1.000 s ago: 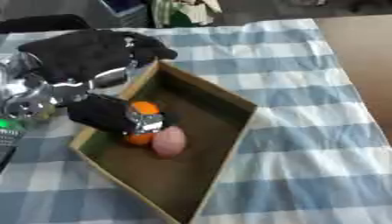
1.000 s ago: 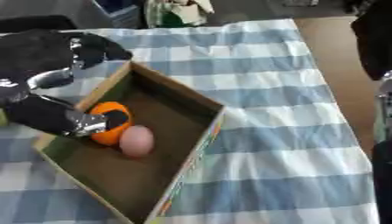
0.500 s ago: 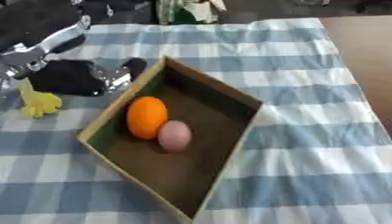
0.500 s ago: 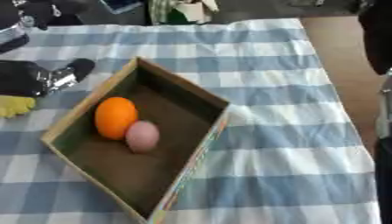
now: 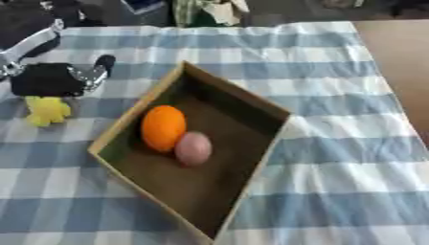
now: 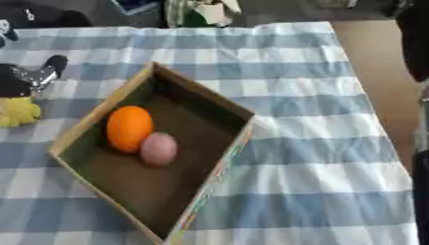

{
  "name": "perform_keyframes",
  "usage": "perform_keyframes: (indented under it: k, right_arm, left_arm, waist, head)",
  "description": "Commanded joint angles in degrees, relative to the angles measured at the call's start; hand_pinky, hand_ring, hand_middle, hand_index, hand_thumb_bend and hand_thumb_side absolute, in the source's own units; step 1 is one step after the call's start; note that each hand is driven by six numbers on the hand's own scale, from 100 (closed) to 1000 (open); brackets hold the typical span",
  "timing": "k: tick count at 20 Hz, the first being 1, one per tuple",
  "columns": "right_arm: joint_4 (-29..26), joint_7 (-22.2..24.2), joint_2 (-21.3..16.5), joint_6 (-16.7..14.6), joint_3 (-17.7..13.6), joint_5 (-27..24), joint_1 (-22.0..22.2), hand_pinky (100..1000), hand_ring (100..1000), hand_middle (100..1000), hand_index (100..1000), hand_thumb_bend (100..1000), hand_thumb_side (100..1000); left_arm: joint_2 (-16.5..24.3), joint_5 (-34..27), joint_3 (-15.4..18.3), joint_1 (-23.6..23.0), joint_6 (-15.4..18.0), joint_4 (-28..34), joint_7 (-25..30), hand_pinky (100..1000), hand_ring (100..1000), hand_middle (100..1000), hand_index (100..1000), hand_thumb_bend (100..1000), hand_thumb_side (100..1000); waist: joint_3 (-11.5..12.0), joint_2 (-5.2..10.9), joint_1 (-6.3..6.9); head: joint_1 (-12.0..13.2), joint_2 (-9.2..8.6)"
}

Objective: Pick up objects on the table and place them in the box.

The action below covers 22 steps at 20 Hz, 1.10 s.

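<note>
Listing first what differs: our left eye view shows the left robot hand (image 5: 59, 79) partly cut off at the far left, black, fingers relaxed and holding nothing, above a yellow object (image 5: 46, 111); our right eye view crops it more, yet adds a dark arm (image 6: 414, 43) at the right edge. Box (image 5: 251, 103): mid-bench (image 5: 352, 191), long axis running far-right to near-left. Inside, at its left wall: orange (image 5: 163, 128), pink ball (image 5: 194, 148), touching.
</note>
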<state>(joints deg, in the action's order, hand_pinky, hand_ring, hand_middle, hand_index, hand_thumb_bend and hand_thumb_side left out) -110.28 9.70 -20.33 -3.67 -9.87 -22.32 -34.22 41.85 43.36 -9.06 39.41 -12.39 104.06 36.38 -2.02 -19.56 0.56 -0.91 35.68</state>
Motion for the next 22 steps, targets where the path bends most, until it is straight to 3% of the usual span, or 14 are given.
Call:
perform_keyframes:
  k: [1, 14, 20, 22]
  right_arm:
    - [-0.7, 0.0, -1.2, -0.3, -0.5, -0.1, -0.6, 810, 642, 509, 768, 100, 645]
    - [-0.6, 0.1, -1.4, -0.2, -0.7, 0.2, -0.5, 812, 642, 507, 769, 100, 645]
    - [-0.5, 0.1, -1.6, -0.3, -0.7, 0.3, -0.5, 812, 641, 505, 767, 100, 647]
    - [-0.5, 0.1, -1.6, -0.3, -0.7, 0.3, -0.5, 812, 640, 505, 767, 100, 646]
  left_arm:
    - [2.4, -1.5, 1.6, 0.1, -0.4, -3.8, 1.0, 703, 929, 886, 1000, 255, 681]
    - [3.9, 2.3, 3.9, -0.9, 0.8, -15.7, 3.6, 715, 944, 905, 1000, 342, 715]
    - [4.2, 5.0, 4.4, -0.7, 1.4, -18.9, 4.0, 757, 979, 943, 1000, 540, 787]
    - [4.3, 6.7, 4.3, -0.8, 1.6, -19.5, 4.1, 757, 980, 943, 1000, 550, 785]
  waist:
    - [0.1, 0.97, -0.04]
    - [0.3, 0.43, 0.02]
    - [0.2, 0.21, 0.04]
    - [0.2, 0.17, 0.07]
  head:
    - [0.1, -0.71]
    - [0.0, -1.52]
    - [0.1, -1.63]
    - [0.1, -1.71]
